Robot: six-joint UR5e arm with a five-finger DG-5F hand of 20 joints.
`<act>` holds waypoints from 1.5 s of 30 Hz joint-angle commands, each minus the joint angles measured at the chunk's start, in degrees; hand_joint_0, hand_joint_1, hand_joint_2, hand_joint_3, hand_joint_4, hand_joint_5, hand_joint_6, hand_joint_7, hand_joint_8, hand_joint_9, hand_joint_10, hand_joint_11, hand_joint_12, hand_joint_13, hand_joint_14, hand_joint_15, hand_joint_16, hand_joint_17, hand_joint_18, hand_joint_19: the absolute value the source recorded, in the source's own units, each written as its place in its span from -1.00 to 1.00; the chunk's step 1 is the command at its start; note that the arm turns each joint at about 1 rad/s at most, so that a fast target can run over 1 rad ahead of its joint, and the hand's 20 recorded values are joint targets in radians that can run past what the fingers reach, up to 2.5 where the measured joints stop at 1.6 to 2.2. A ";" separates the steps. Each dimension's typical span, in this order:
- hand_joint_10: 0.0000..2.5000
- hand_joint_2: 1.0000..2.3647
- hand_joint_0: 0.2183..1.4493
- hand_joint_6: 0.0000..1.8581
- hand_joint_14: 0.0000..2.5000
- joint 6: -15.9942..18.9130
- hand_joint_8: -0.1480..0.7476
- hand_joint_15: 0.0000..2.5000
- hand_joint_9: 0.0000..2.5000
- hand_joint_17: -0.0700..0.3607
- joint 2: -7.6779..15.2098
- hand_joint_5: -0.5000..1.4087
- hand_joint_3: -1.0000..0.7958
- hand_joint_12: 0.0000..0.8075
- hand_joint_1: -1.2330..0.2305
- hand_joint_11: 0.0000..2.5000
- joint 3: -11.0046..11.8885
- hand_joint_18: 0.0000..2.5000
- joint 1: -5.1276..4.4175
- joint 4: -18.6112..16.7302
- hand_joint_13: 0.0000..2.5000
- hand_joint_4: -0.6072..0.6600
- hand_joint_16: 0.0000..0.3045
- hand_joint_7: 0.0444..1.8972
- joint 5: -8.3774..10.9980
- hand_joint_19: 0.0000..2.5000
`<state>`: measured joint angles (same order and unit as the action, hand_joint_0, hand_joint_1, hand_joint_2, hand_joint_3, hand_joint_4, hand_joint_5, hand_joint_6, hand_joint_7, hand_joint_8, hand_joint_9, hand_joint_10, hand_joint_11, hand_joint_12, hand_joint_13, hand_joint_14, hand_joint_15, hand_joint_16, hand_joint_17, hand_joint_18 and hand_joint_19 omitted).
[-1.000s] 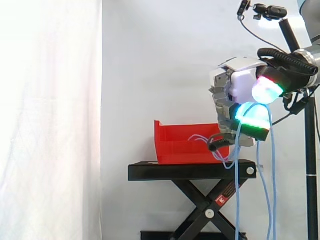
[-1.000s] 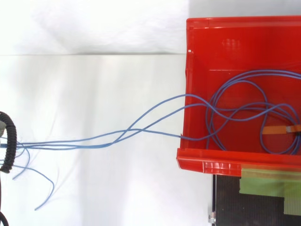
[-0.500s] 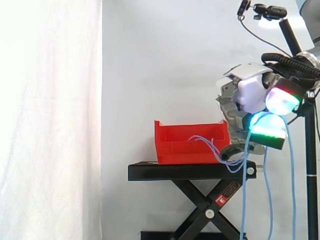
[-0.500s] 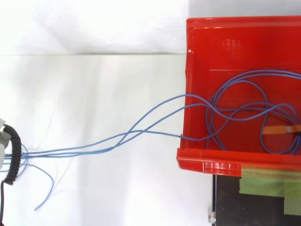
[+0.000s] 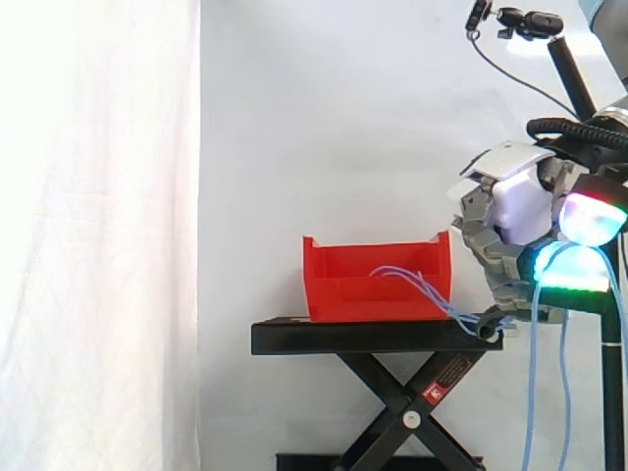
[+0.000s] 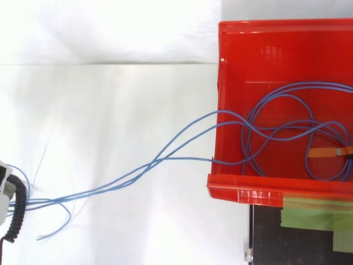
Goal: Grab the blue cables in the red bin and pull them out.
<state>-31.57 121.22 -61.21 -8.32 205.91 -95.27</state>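
The red bin sits on a black stand. Blue cables lie looped inside the bin, cross its left wall in the top view and stretch out to the far left edge. In the side view the same cables climb over the bin's front rim and run to my hand, which hangs to the right of the stand, a little above the stand's top. Its fingers are curled round the cable bundle, and loose cable ends hang down below the glowing fingertips.
An orange tag lies among the loops in the bin. Green tape covers the stand beside the bin. A camera on a pole stands at the upper right. The white curtain forms the backdrop.
My hand has moved right, away from the bin, and slightly down, with the cables in it. The strands outside the bin are drawn longer; the loops inside look nearly unchanged.
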 commanded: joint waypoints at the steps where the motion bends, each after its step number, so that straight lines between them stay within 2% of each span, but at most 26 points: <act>1: -0.98 -1.00 0.07 -0.28 -0.66 1.56 -0.15 0.35 -0.18 -0.22 0.07 0.27 -1.00 -0.31 -0.62 -0.11 -0.05 -0.23 -0.12 0.90 0.08 0.15 -0.71 -0.37 0.00 -0.17; 6: -0.98 -1.00 0.09 -0.27 -0.67 2.17 -0.14 0.35 -0.19 -0.22 -0.02 0.25 -1.00 -0.30 -0.65 -0.11 -0.05 -0.23 -0.21 0.98 0.07 0.15 -0.71 -0.38 0.00 -0.17; 12: -0.98 -1.00 0.09 -0.24 -0.67 5.25 -0.14 0.35 -0.19 -0.22 -0.02 0.22 -1.00 -0.30 -0.68 -0.11 -0.05 -0.23 -0.29 1.95 0.07 0.16 -0.71 -0.40 0.00 -0.18; 27: -0.98 -1.00 0.09 -0.16 -0.65 5.86 -0.15 0.34 -0.22 -0.21 -0.02 0.15 -1.00 -0.31 -0.73 -0.12 0.04 -0.25 -0.56 3.09 0.04 0.17 -0.71 -0.47 0.00 -0.18; 33: -0.98 -1.00 0.01 -0.17 -0.62 6.13 -0.14 0.33 -0.22 -0.21 0.07 0.15 -1.00 -0.28 -0.62 -0.13 -0.05 -0.25 -0.65 3.36 0.04 0.16 -0.71 -0.47 0.00 -0.18; 42: -0.98 -1.00 -0.09 -0.46 -0.60 6.13 -0.12 0.28 -0.23 -0.19 -0.02 0.20 -1.00 -0.27 -0.48 -0.14 -0.05 -0.24 -0.65 3.44 0.03 0.20 -0.69 -0.38 0.00 -0.18; 45: -0.98 -1.00 -0.10 -0.50 -0.63 6.13 -0.12 0.29 -0.23 -0.19 -0.02 0.21 -1.00 -0.26 -0.47 -0.15 -0.05 -0.24 -0.73 3.36 0.03 0.21 -0.69 -0.38 0.00 -0.18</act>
<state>-25.44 121.23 -61.25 -9.01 209.32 -95.27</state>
